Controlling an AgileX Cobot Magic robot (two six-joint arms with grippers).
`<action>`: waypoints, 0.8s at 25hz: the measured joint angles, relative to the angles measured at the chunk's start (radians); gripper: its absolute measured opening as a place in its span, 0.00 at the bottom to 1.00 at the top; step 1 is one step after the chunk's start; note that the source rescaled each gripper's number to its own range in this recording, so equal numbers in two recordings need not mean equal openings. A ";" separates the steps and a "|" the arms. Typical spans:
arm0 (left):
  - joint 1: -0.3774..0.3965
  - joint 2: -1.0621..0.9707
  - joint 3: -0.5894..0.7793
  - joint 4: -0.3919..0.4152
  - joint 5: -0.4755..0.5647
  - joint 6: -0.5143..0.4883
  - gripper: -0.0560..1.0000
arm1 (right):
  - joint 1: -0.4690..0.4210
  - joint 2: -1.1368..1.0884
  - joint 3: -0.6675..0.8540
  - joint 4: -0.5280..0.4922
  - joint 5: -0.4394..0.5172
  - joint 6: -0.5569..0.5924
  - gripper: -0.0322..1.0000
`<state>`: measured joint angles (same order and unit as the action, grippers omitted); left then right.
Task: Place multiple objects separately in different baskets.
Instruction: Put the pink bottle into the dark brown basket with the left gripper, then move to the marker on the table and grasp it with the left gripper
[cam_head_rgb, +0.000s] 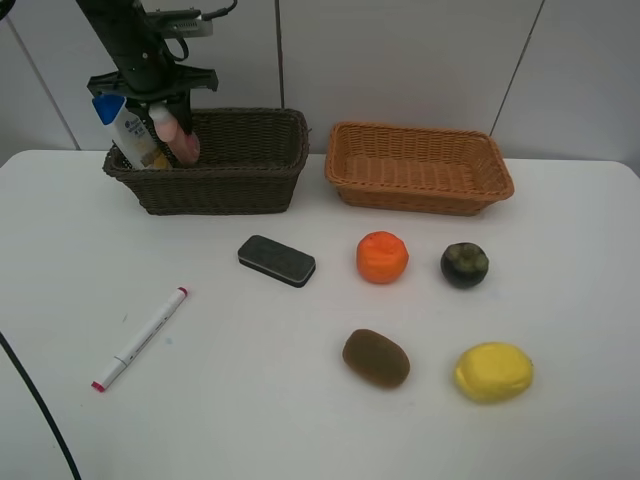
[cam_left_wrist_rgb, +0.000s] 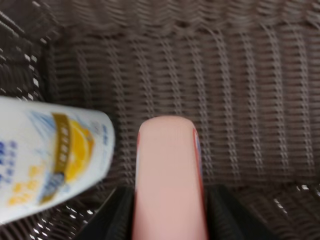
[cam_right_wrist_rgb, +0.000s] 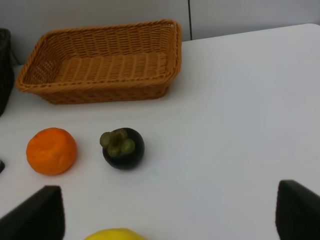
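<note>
My left gripper (cam_head_rgb: 172, 112) is shut on the small pink bottle (cam_head_rgb: 185, 140) and holds it upright inside the left end of the dark brown basket (cam_head_rgb: 250, 170). The left wrist view shows the pink bottle (cam_left_wrist_rgb: 167, 170) between the dark fingers (cam_left_wrist_rgb: 112, 217), above the woven floor (cam_left_wrist_rgb: 235, 100). The white shampoo bottle (cam_head_rgb: 125, 128) with a blue cap leans in the same basket beside it, and also shows in the left wrist view (cam_left_wrist_rgb: 50, 155). The orange-tan basket (cam_head_rgb: 420, 190) holds nothing. My right gripper (cam_right_wrist_rgb: 167, 212) is open above the table near the mangosteen (cam_right_wrist_rgb: 123, 148), the orange (cam_right_wrist_rgb: 51, 151) and the lemon (cam_right_wrist_rgb: 115, 234).
On the white table lie the dark grey eraser (cam_head_rgb: 276, 260), the white marker (cam_head_rgb: 140, 338), the orange (cam_head_rgb: 382, 256), the mangosteen (cam_head_rgb: 465, 264), the kiwi (cam_head_rgb: 376, 357) and the lemon (cam_head_rgb: 493, 371). The orange-tan basket (cam_right_wrist_rgb: 100, 60) stands beyond the fruit.
</note>
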<state>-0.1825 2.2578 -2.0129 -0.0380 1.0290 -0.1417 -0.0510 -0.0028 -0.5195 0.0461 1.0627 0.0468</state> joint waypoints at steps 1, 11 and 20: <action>0.003 0.000 0.000 0.005 -0.004 0.000 0.32 | 0.000 0.000 0.000 0.000 0.000 0.000 1.00; 0.004 0.001 -0.060 0.018 0.111 -0.037 0.88 | 0.000 0.000 0.000 0.000 0.000 0.000 1.00; -0.005 -0.104 -0.090 -0.126 0.170 0.007 0.88 | 0.000 0.000 0.000 0.000 0.000 0.000 1.00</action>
<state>-0.1873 2.1537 -2.1029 -0.1638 1.1992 -0.1352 -0.0510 -0.0028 -0.5195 0.0461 1.0627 0.0468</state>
